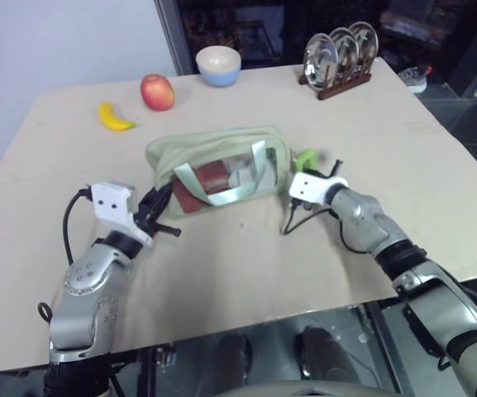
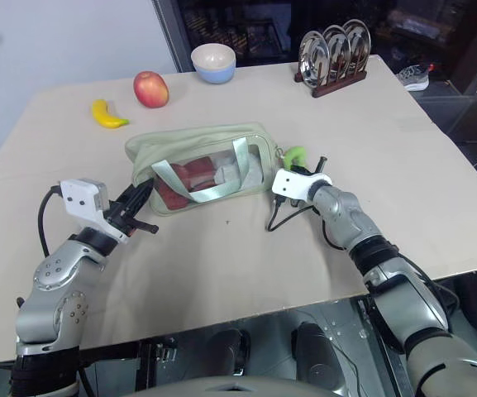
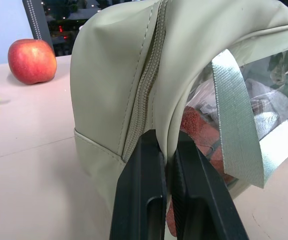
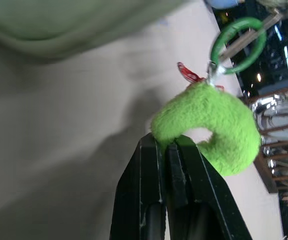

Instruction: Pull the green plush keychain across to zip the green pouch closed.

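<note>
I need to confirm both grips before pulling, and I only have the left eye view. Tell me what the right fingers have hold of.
Observer: The right gripper is shut on the rim of the green plush keychain.
Operator: Report the left side.
Observer: The left gripper is shut on a fold of the green pouch, right beside the zipper at its end.
Operator: Describe what hangs on the keychain.
Observer: A green ring and a small red clip sit at the keychain's top.
</note>
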### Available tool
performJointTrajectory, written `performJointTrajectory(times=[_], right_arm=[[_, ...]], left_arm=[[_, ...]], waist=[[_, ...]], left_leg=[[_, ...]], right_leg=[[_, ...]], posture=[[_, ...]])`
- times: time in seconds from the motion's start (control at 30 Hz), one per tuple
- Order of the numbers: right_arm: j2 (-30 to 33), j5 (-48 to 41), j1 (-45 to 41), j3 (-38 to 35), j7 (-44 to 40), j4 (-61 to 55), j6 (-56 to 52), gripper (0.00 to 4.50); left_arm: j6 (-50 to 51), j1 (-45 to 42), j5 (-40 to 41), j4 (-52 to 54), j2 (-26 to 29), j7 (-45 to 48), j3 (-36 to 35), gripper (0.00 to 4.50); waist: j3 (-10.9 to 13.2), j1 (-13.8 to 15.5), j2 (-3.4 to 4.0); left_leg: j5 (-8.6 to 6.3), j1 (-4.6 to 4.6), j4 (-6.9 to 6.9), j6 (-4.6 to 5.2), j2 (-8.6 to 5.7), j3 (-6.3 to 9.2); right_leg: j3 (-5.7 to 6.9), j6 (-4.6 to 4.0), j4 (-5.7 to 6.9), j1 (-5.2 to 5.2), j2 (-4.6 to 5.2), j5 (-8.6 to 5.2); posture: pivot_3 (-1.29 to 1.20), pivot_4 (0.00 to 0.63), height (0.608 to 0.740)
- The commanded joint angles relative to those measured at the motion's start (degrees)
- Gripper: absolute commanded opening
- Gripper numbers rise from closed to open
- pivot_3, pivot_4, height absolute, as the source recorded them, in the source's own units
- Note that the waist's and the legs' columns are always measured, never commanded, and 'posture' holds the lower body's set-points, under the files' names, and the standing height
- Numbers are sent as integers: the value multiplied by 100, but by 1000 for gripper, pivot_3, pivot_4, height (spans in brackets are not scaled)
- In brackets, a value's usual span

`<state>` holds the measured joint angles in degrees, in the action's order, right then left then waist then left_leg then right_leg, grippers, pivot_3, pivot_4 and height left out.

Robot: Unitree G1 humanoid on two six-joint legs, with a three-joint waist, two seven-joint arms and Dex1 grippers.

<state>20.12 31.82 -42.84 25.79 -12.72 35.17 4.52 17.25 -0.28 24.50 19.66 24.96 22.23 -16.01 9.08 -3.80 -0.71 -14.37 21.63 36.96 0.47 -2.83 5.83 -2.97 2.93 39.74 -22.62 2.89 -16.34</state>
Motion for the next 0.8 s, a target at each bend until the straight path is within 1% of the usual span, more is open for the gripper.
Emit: performJointTrajectory(times=[0.03,0.33,0.4,0.47,0.57,0.6,0.63,0.67,0.7,0.77,0.8], right_arm=[[184,395,122,273,128,575,145,11],[421,695,-148,438,418,876,516,11],[423,450,-106,218,366,755,536,11],[325,-189,6,-277,106,393,425,11],[263,-1069,274,-872,-637,-487,7,11],[278,-1267,371,-999,-834,-790,-123,683],[295,-1422,458,-1110,-979,-1066,-262,1108],[339,-1695,613,-1285,-1216,-1517,-477,1509],[385,-1925,753,-1445,-1405,-1926,-706,2034],[503,-2369,1038,-1724,-1786,-2690,-1164,2924],[589,-2621,1219,-1877,-1993,-3111,-1440,3501]], left_arm=[[93,57,-28,-114,35,-155,-270,0],[-172,-190,-140,-396,59,49,-98,0],[-276,-234,-89,-399,33,152,-58,0],[-359,-265,-10,-366,46,319,-45,0],[-378,-247,181,-287,118,673,-48,0],[-415,-254,183,-288,140,751,-42,0],[-408,-269,218,-291,153,814,-45,736],[-353,-270,291,-278,203,913,-63,999],[-293,-254,386,-249,249,1004,-99,1443],[-251,-152,530,-154,338,1159,-207,2334],[-238,-39,584,-91,400,1227,-284,2387]], waist=[[-23,1,-24],[-31,23,-35],[-31,38,-35],[-29,64,-36],[-24,122,-33],[-23,130,-32],[-22,146,-30],[-21,148,-30],[-19,157,-29],[-14,168,-21],[-13,174,-19]], left_leg=[[0,-2,0,0,0,0],[0,-3,2,0,-4,4],[0,-3,2,0,-3,6],[0,-2,2,0,-4,6],[0,13,4,0,-4,16],[0,16,3,1,-4,16],[0,20,2,1,-3,22],[0,29,-1,1,-2,35],[0,32,-1,0,-3,38],[0,44,-9,0,-3,52],[0,54,-13,0,-3,61]], right_leg=[[1,0,-1,4,0,0],[5,0,-1,8,1,0],[7,0,-1,9,2,0],[7,0,-2,9,2,0],[16,0,-10,4,5,0],[16,0,-12,2,8,0],[22,0,-19,1,11,0],[33,0,-31,0,13,0],[36,0,-35,0,16,0],[47,0,-55,-3,25,1],[53,0,-69,-7,26,1]], posture=[[0,150,740],[0,150,740],[0,150,740],[0,150,740],[0,150,740],[0,150,740],[0,150,740],[0,150,740],[0,150,740],[0,150,740],[0,150,740]])
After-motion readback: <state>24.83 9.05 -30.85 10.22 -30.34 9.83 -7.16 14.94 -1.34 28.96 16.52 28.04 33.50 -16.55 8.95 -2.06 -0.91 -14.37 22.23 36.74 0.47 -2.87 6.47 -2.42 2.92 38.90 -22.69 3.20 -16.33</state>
